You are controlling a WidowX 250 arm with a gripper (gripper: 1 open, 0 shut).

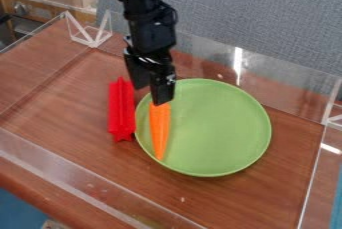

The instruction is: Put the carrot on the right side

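Jaws of the gripper [159, 95] stand released right above the carrot [159, 128], whose long axis runs toward the camera

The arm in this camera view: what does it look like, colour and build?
The arm is black throughout, built of blocky, boxy segments stacked one on another. The gripper is black too, with short narrow jaws. Small white markings but no coloured parts can be made out.
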